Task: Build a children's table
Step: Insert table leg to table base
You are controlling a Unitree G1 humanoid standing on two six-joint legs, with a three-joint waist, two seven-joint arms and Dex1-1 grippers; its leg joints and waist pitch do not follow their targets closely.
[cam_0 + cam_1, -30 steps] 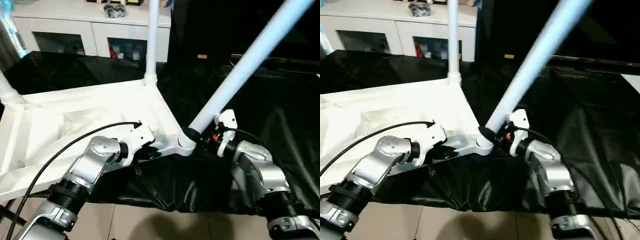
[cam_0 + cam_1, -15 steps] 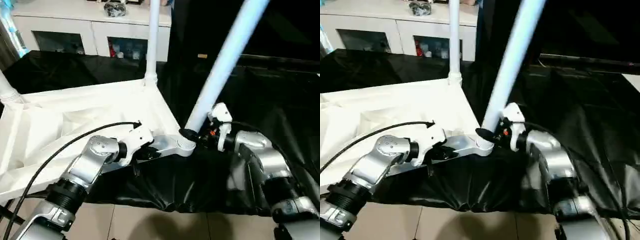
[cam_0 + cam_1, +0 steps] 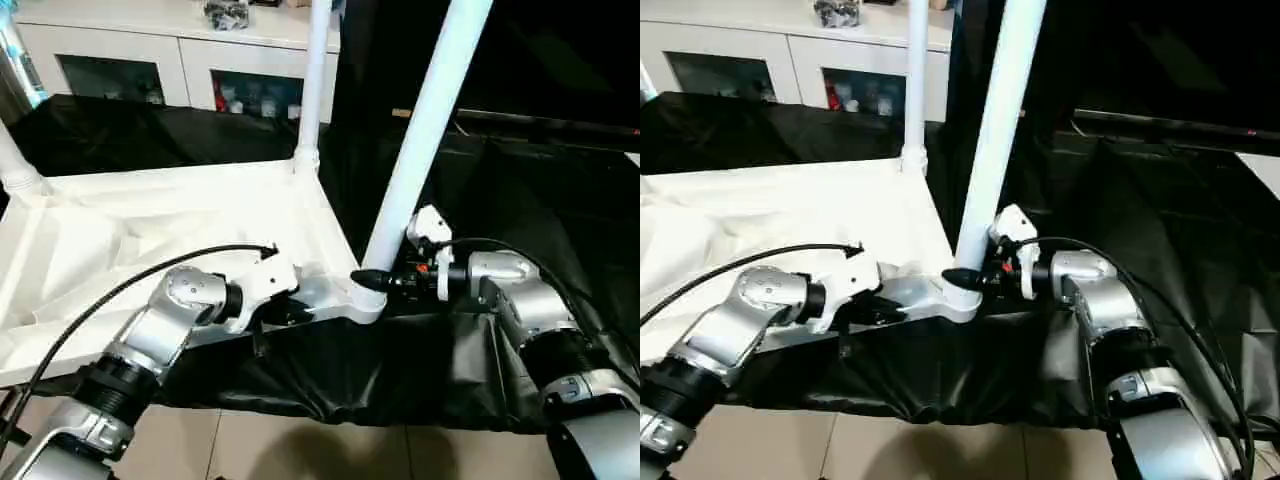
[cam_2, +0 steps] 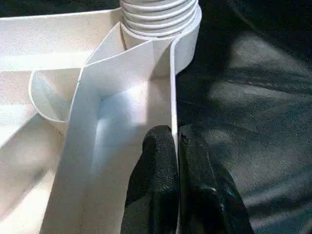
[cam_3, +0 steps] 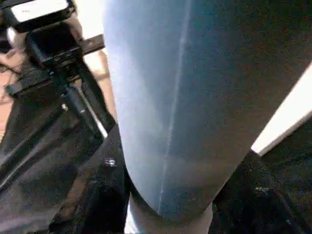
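You are looking at the white plastic square tabletop (image 3: 180,215) lying upside down on the black cloth (image 3: 560,200), filling the left half of the head frames with its ribbed underside showing. Two white tapered tube legs are already standing in its corner sockets: one (image 3: 315,70) rising at upper centre, another (image 3: 12,165) at the left edge. The third leg (image 3: 425,130) is standing just short of upright at the near corner socket (image 3: 362,298) in the centre of the frame, and whether it is fully seated you cannot tell. Your right gripper (image 3: 385,280) is clamping this leg just above the socket, its black fingers around the tube. Your left gripper (image 4: 175,161) is pinching the tabletop's thin edge wall beside that socket, fingers pressed together on the plastic. By my reading you are past halfway: this leg is likely needing a final push, and a fourth leg is remaining
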